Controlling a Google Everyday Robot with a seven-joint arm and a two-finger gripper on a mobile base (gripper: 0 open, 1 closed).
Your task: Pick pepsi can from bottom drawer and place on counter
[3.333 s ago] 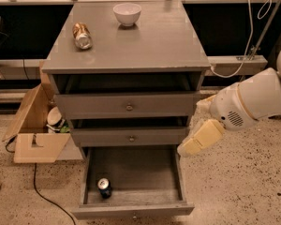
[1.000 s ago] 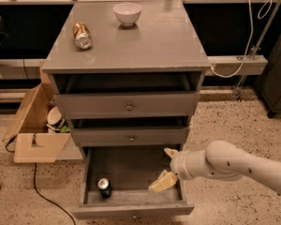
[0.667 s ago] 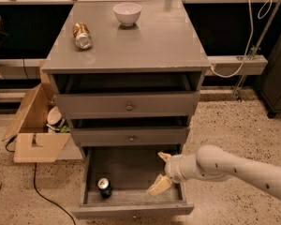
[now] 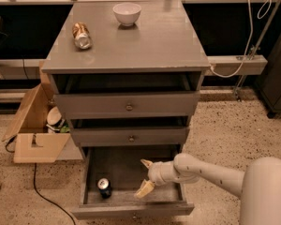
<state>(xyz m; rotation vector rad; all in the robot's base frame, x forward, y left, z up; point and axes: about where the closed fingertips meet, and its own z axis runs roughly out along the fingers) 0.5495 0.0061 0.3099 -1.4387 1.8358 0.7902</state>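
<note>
The pepsi can [image 4: 104,187], dark blue with a silver top, stands upright in the front left of the open bottom drawer [image 4: 131,211]. My gripper [image 4: 145,176] is open inside the drawer, to the right of the can and apart from it, with one finger [image 4: 144,189] low and one finger higher. The arm comes in from the lower right. The grey counter [image 4: 150,41] is the cabinet's top, above the two shallower drawers.
A brownish-gold can [image 4: 81,35] lies on its side at the counter's left. A white bowl [image 4: 127,13] stands at its back. The two upper drawers are slightly open. An open cardboard box [image 4: 35,128] and a black cable [image 4: 42,191] lie on the floor at left.
My arm has come down from beside the cabinet into the bottom drawer and moved left toward the can. The can has not moved.
</note>
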